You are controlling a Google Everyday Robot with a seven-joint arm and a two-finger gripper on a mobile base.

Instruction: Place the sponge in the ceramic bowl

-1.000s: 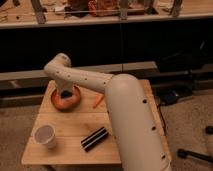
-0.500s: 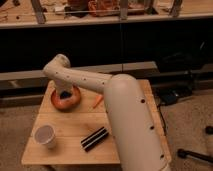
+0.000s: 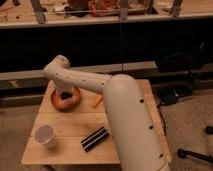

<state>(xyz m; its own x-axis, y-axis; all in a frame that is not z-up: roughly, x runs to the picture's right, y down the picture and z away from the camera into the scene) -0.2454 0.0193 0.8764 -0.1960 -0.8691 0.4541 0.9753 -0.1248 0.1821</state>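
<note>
The orange-brown ceramic bowl (image 3: 59, 104) stands at the back left of the small wooden table (image 3: 70, 124). My pale arm reaches across from the right, bends at an elbow above the bowl and drops straight into it. The gripper (image 3: 62, 90) hangs at the bowl's hollow, largely hidden by the wrist. A small dark-blue patch there is part of the gripper (image 3: 67, 94), inside the bowl's rim. Whether the sponge lies in the bowl or is still held does not show.
A white cup (image 3: 45, 136) stands at the table's front left. A black flat bar with pale stripes (image 3: 94, 138) lies near the front middle. A thin orange piece (image 3: 98, 102) lies right of the bowl. Dark shelving runs behind the table.
</note>
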